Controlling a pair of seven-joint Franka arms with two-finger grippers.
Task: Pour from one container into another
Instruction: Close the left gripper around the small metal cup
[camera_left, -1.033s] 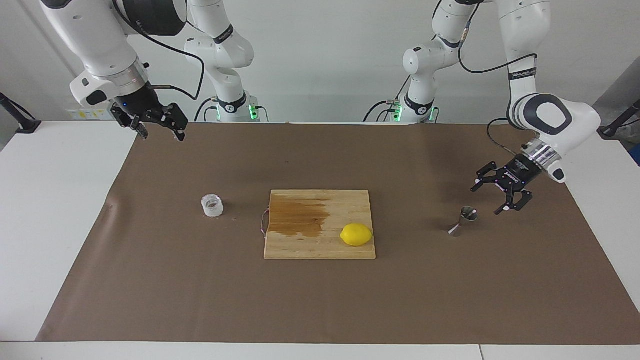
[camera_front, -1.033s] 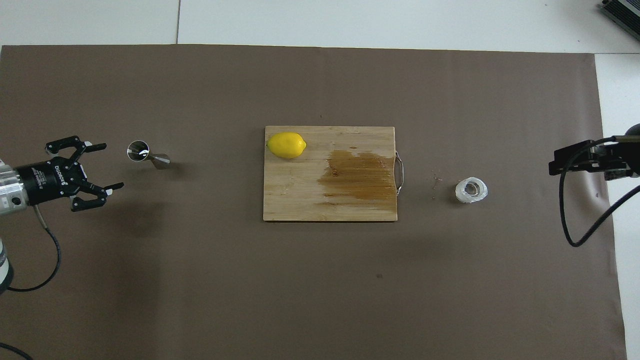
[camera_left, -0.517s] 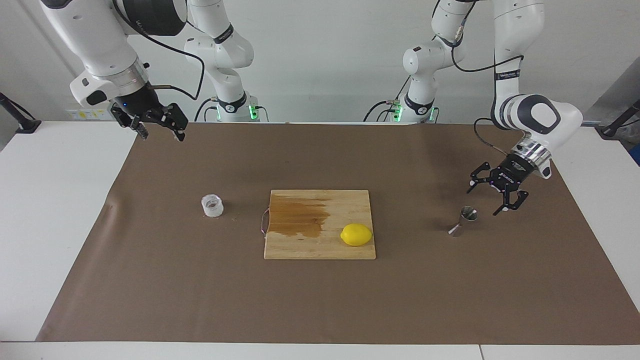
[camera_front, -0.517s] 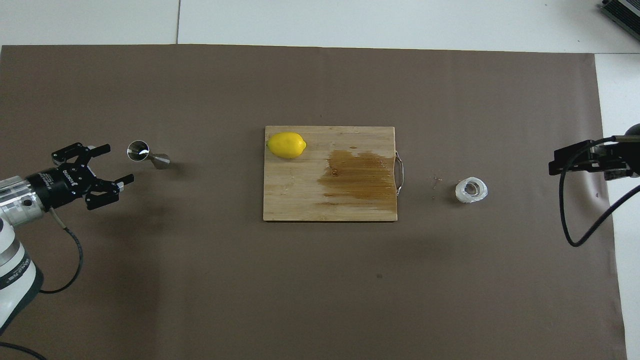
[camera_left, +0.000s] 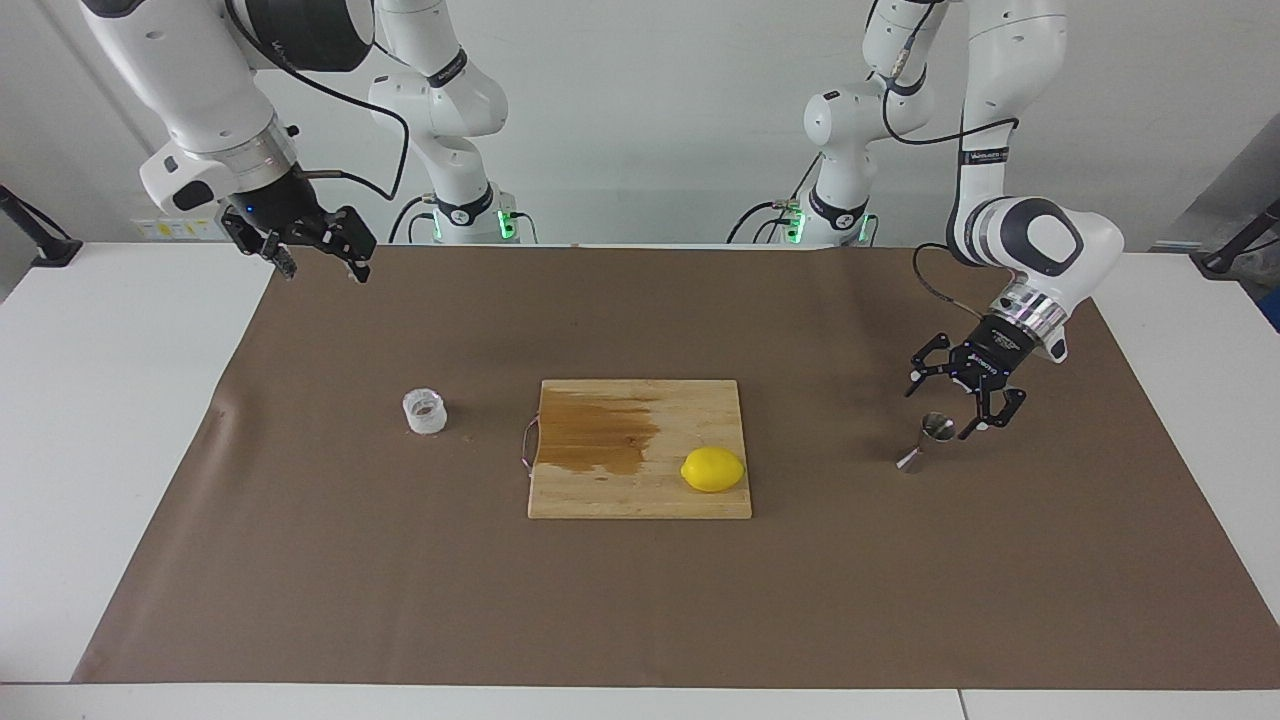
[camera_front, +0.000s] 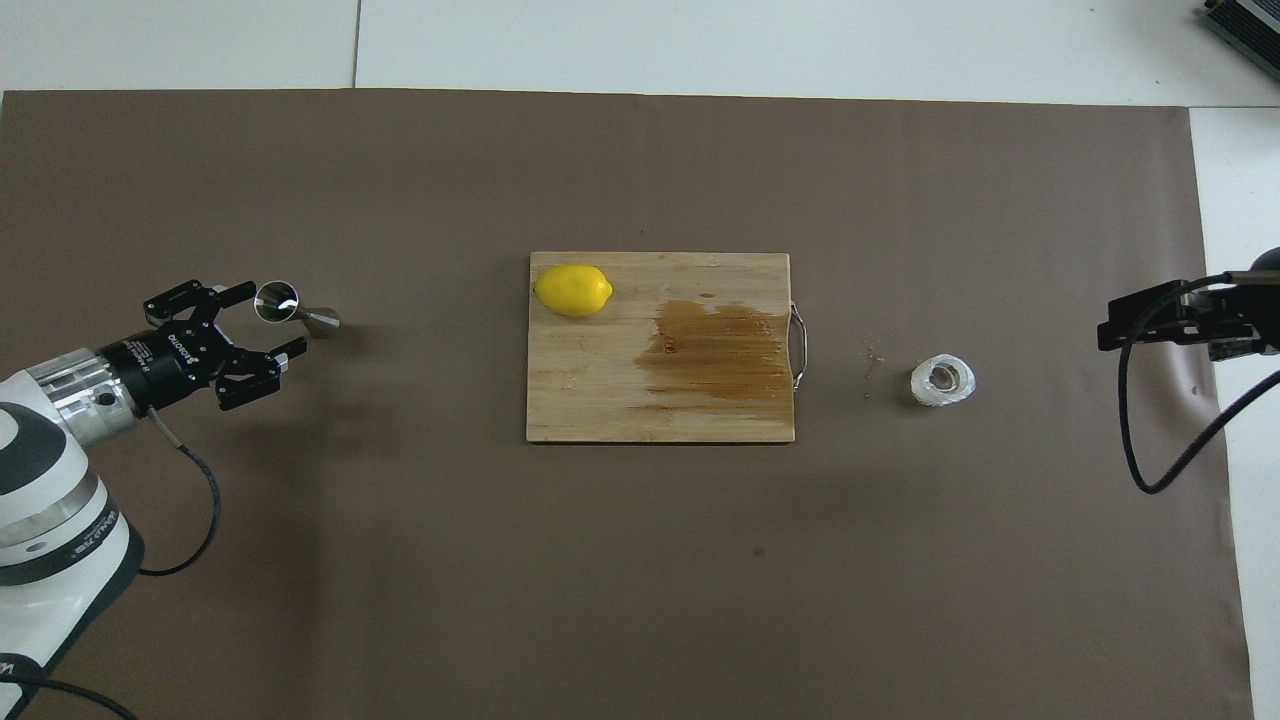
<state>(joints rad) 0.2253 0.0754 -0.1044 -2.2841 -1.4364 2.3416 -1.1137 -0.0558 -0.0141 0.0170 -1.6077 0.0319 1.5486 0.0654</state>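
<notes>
Steel jigger (camera_left: 926, 441) upright on brown mat (camera_left: 640, 600), bare mat all round; left gripper (camera_left: 948, 400) just above it, jaws apart. Clear ribbed cup (camera_left: 424, 411) beside cutting board (camera_left: 640, 490). Right gripper (camera_left: 322, 262) waits at mat edge, jaws apart.

Left gripper (camera_left: 941, 401) low, jaws spread; right gripper (camera_left: 318, 260) raised.
</notes>
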